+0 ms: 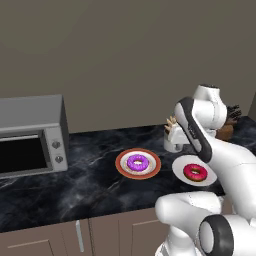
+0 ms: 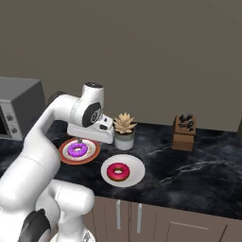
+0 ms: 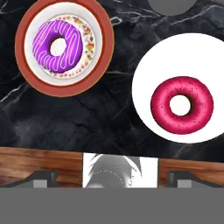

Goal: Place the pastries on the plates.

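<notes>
Up above the counter (image 1: 90,165) hangs the gripper (image 3: 120,178), its fingertips spread wide apart with nothing between them. Below it I count two donuts and two plates, one donut on each plate. One purple donut (image 3: 57,46) has glossy violet frosting with thin white stripes; it sits in the white centre of the orange-rimmed plate (image 3: 30,78), which has a speckled band inside its brown-orange rim. One red-pink donut (image 3: 182,104), dotted with tiny dark red specks, lies on the plain white plate (image 3: 146,74), somewhat off-centre. Both plates lie near each other on black marbled stone without touching. Behind them stand one potted succulent (image 2: 125,130), one knife block (image 2: 184,133) and one grey microwave (image 1: 31,135).
</notes>
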Robot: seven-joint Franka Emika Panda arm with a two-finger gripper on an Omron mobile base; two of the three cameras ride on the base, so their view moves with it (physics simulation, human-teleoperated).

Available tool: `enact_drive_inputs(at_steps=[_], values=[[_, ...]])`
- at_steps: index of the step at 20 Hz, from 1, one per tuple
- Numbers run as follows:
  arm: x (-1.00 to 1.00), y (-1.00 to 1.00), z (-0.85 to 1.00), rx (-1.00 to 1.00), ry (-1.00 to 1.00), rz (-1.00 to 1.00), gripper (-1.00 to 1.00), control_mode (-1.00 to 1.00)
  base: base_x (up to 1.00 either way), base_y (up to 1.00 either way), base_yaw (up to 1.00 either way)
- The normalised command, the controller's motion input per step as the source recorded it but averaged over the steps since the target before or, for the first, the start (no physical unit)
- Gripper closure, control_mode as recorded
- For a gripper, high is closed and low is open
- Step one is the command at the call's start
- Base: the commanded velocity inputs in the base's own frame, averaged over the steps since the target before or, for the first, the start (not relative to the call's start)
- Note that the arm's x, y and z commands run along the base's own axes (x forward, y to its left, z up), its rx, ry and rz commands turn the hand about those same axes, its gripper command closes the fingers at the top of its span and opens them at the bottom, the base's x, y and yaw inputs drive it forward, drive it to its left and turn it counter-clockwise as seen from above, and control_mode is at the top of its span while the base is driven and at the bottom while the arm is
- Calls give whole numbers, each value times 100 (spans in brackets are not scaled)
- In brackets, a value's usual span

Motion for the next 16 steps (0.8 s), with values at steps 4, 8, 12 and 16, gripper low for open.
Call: enact_drive_inputs(at_steps=[4,8,12,16], values=[[-46,61,38,0,-1,-5,-100,-100,0,0,0],[-49,55,42,0,-4,-4,-100,-100,0,0,0],[-65,30,49,0,-8,-3,-100,-100,0,0,0],[-56,25,45,0,-9,-2,-100,-100,0,0,0]])
